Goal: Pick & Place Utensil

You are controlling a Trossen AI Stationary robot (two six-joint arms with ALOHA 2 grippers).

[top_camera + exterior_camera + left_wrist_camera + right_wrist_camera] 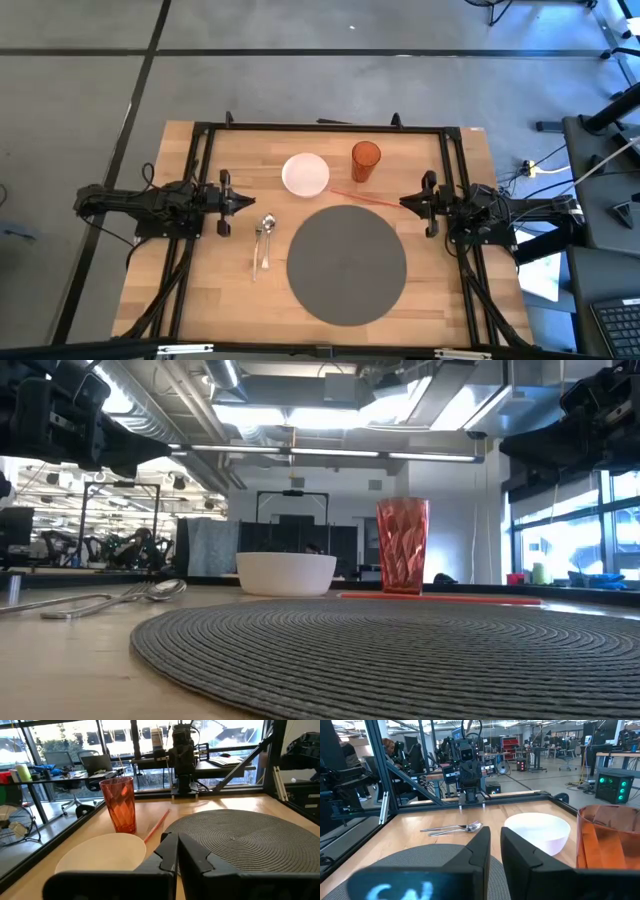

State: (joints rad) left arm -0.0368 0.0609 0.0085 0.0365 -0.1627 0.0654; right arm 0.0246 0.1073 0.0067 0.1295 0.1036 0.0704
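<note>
nothing had been picked up at this point: both arms sat at their own edges of the counter (200,290), facing each other across it, and the job looked to be at its very start. the left tool (243,201) had its fingers pressed together with nothing between them, hovering above the wood. the utensils, a spoon (268,226) and a fork (258,248) lying side by side and touching on the bare counter, sat just ahead of that left tool and a little off to one side of its line, clearly nearer to it than to the right tool (405,202). the right tool was empty too, its fingers standing a narrow gap apart. beyond the left tool lay the white bowl (305,173), the orange cup (365,161) with a red straw (362,197) lying flat beside it, and the round grey placemat (347,264) between the two arms, bare on top. my read: the reach was the step in hand, and the left arm was the likely one for it. the next move would call for that tool to spread its fingers, swing over one handle, drop low and pinch a thin flat piece off the wood without dragging its neighbour along; the placemat seemed the likely landing spot.
</note>
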